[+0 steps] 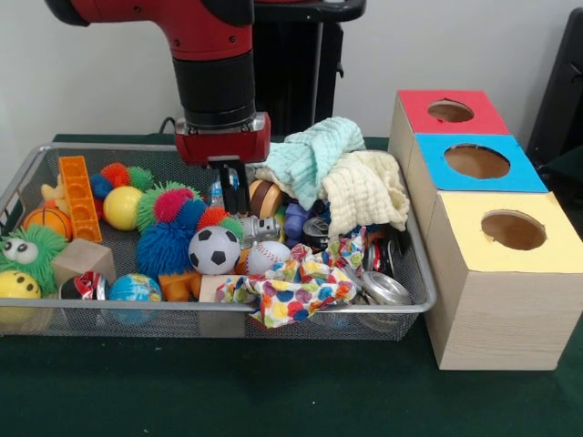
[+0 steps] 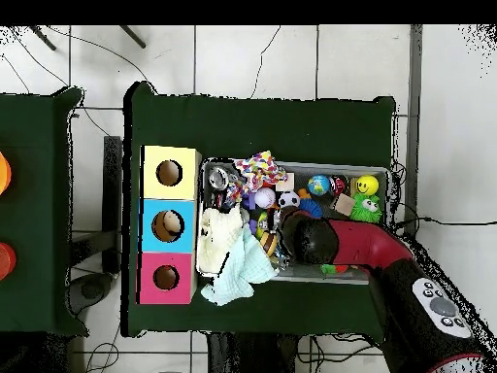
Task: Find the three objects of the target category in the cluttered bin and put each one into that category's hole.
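The wire bin point(image 1: 414, 273) serves as the landmark, and the row of wooden boxes stands just beside its end: the yellow-topped box point(image 1: 510, 264) nearest the camera in the front view, the blue-topped box point(image 1: 474, 164) in the middle, the red-topped box point(image 1: 451, 111) farthest back. Each has a round hole in its lid.

Over the middle of the bin hangs the arm, its gripper point(image 1: 230, 187) lowered among the toys. The fingers look close together, but whether they pinch anything cannot be told from either view.

Draped over the bin's box-side end lie a mint cloth point(image 1: 314, 155) and a cream cloth point(image 1: 364, 191); a spotted cloth point(image 1: 291, 289) spills over the near rim. In the centre sit a blue spiky ball point(image 1: 164, 246), a soccer ball point(image 1: 213, 249) and a baseball point(image 1: 267, 257).

The target category is not shown. If it is cloths, all three lie toward the box side; if balls, they spread from the centre to the end away from the boxes. For a good pick, the gripper should probably descend onto one item alone, clear of neighbours, and lift straight up so nothing drags along.
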Robot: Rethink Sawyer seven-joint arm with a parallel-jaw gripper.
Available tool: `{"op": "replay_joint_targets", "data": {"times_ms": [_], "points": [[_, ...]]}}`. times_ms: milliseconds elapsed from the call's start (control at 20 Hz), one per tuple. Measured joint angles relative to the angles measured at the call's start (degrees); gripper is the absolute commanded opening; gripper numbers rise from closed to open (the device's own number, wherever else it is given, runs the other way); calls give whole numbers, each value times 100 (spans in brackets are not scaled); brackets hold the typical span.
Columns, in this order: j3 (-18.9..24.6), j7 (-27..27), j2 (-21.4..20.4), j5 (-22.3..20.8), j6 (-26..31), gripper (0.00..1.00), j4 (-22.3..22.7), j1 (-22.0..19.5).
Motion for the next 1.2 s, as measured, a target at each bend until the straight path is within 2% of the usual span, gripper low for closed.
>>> {"op": "replay_joint_targets", "data": {"times_ms": [300, 500, 800, 950, 1200], "points": [[326, 0, 349, 1, 4, 0, -130, -446], [320, 0, 339, -15, 4, 0, -130, -469], [416, 0, 36, -109, 4, 0, -28, -511], [631, 0, -272, -117, 4, 0, 173, -928], [671, 0, -741, -109, 4, 0, 497, -1257]]}}
